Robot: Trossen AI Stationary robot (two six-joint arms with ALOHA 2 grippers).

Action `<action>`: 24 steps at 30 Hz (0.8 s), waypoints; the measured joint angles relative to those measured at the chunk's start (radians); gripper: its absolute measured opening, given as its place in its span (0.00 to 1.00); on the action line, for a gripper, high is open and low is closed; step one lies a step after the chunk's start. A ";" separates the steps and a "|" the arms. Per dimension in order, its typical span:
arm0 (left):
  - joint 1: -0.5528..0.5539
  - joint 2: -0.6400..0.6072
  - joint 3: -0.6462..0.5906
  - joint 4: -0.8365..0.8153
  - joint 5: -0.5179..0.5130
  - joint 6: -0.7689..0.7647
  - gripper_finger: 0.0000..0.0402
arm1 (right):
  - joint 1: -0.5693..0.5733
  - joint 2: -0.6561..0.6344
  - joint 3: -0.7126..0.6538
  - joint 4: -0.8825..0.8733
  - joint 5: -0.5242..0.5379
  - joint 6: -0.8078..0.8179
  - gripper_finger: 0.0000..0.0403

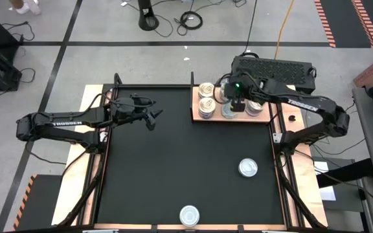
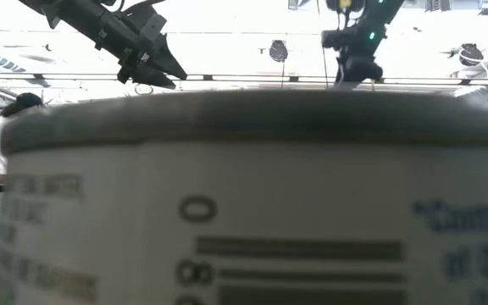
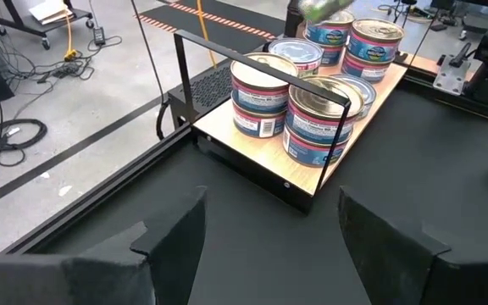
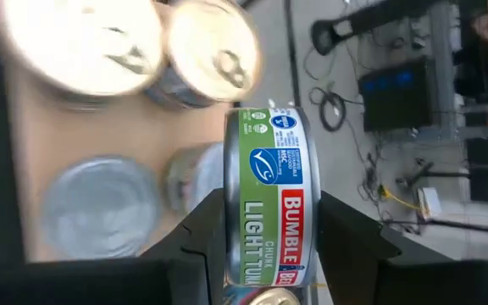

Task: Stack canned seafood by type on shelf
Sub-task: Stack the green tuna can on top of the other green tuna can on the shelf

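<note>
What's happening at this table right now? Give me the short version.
The robot is sorting tins onto the wooden shelf at the table's far right. The right gripper is shut on a green-labelled tuna can, holding it above the cans already stacked there. The left gripper hangs open over the mat on the left, holding nothing. Two more tins are still on the mat: one on the right side and one at the near edge.

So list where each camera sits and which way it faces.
High: overhead, straight down on both arms, board.
Low: table height; a can blocks it, arms above.
Left wrist: open left gripper, faces the stacked cans.
Right wrist: right gripper holding a tuna can above the board.
Shared: the board's cans.
</note>
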 joint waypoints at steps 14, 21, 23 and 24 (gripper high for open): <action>0.002 0.000 0.000 0.000 -0.039 0.000 0.65 | -0.125 0.054 -0.146 0.255 -0.014 -0.127 0.33; 0.020 0.000 0.000 0.000 -0.039 0.001 0.65 | -0.124 0.054 -0.184 0.300 -0.014 -0.132 0.33; 0.022 0.000 0.000 0.000 -0.039 0.001 0.65 | -0.125 0.053 -0.201 0.304 -0.012 -0.139 0.33; 0.022 0.000 0.000 0.000 -0.039 0.001 0.65 | -0.124 0.053 -0.206 0.306 -0.003 -0.142 0.33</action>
